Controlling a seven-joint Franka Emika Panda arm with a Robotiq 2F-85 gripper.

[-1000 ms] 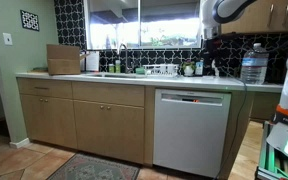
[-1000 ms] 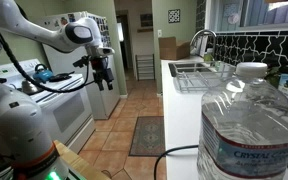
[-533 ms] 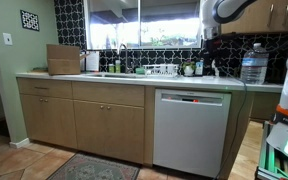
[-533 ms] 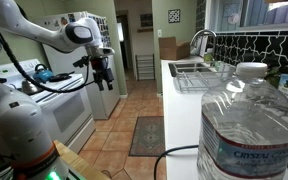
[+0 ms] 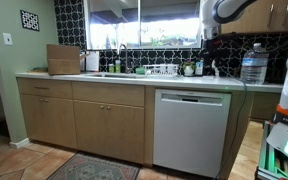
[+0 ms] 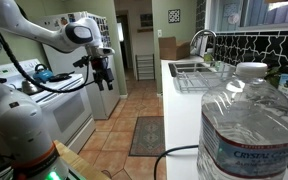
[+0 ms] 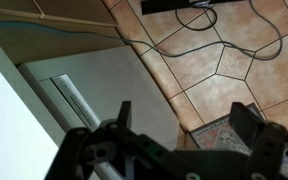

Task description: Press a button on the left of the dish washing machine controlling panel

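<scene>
The white dish washing machine [image 5: 191,132] stands under the counter, right of the tan cabinets. Its controlling panel [image 5: 192,98] is a dark strip along the top edge. My gripper [image 5: 211,52] hangs high above the counter, up and to the right of the panel, and touches nothing. In an exterior view it [image 6: 104,78] points down in mid-air across the aisle. In the wrist view my gripper [image 7: 184,128] is open and empty, its fingers [image 7: 246,120] wide apart over tiled floor, with the machine's pale front [image 7: 94,85] below left.
A large water bottle [image 5: 252,63] [image 6: 246,125] stands on the counter beside the arm. The sink faucet [image 5: 122,55] and dish rack [image 5: 164,70] sit left of it. A rug [image 5: 94,168] [image 6: 147,135] lies on the floor. A white stove [image 6: 44,110] is across the aisle. Cables [image 7: 204,20] trail over tiles.
</scene>
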